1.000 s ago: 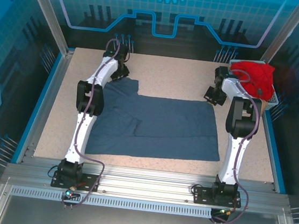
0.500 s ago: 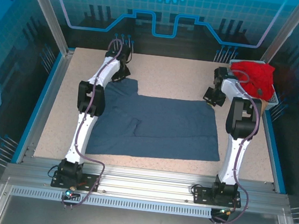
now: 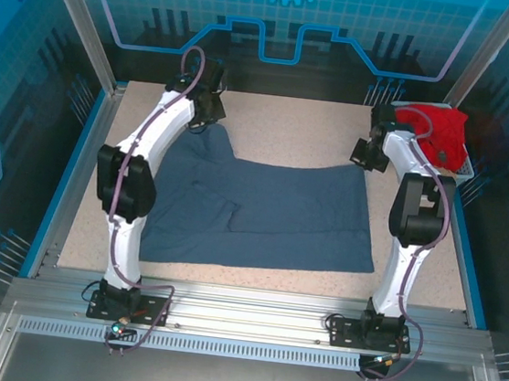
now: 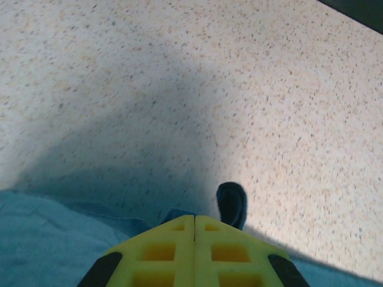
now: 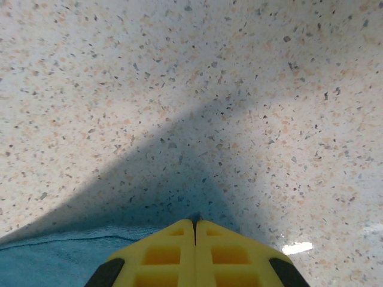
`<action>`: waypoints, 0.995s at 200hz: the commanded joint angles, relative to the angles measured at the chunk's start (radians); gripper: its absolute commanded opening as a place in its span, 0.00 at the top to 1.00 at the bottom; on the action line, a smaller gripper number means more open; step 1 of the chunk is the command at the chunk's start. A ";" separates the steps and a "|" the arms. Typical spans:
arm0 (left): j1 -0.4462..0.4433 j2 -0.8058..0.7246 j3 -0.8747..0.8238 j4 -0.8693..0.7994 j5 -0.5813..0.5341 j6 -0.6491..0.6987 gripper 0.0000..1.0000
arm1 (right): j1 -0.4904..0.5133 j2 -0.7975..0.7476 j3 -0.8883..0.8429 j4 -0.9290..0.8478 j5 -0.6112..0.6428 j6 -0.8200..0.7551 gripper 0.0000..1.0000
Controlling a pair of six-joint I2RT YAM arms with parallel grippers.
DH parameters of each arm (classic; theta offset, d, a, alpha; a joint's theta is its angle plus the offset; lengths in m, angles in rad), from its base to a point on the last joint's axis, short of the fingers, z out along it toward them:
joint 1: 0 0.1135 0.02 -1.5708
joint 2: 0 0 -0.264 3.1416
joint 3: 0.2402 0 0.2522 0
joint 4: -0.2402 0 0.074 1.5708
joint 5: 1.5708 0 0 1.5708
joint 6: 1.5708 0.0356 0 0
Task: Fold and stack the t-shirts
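1. The speckled beige table [image 3: 290, 121] takes up the floor of the cell, with both arm bases at its near edge.
2. The slate-blue t-shirt [image 3: 261, 210] lies spread across the middle of the table, between the two arms. Its near hem is flat. Its far edge dips in a shallow curve between two corners that rise toward the claws.
3. The red t-shirt [image 3: 436, 128] sits bunched in a heap at the far right corner, well apart from the blue one and just beyond the right arm's wrist.
4. The grey wire basket [image 3: 466, 171] holds that red heap; only part of its rim shows.
5. The left claw [image 3: 204, 119] is at the far left corner of the slate-blue t-shirt. In its wrist view the yellow fingers [image 4: 161, 251] are pressed flat together, and blue cloth [image 4: 48, 239] gathers right up against and under them, so the claw is clamped on the shirt's corner.
6. The right claw [image 3: 367, 157] is at the shirt's far right corner. Its yellow fingers [image 5: 158, 254] also meet with no gap, and the shirt's hemmed edge [image 5: 54, 260] runs in from the left beneath them, pinched there.
7. A small dark rounded nub [image 4: 232, 203] pokes out just beyond the left fingers; I cannot tell what it is.
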 commanded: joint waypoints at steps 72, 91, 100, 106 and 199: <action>0.007 -0.539 -0.639 -0.028 0.141 -0.062 1.00 | 0.022 -0.305 -0.328 -0.021 0.051 0.037 1.00; 0.004 -0.650 -0.746 -0.055 0.160 -0.097 1.00 | 0.020 -0.364 -0.427 -0.005 0.059 0.067 1.00; 0.004 -0.700 -0.793 -0.070 0.167 -0.114 1.00 | 0.016 -0.382 -0.467 0.003 0.060 0.076 1.00; 0.003 -0.730 -0.823 -0.082 0.171 -0.123 1.00 | 0.014 -0.394 -0.491 0.008 0.063 0.082 1.00; -0.005 -0.973 -1.045 -0.197 0.201 -0.175 1.00 | 0.003 -0.455 -0.642 -0.008 0.098 0.090 1.00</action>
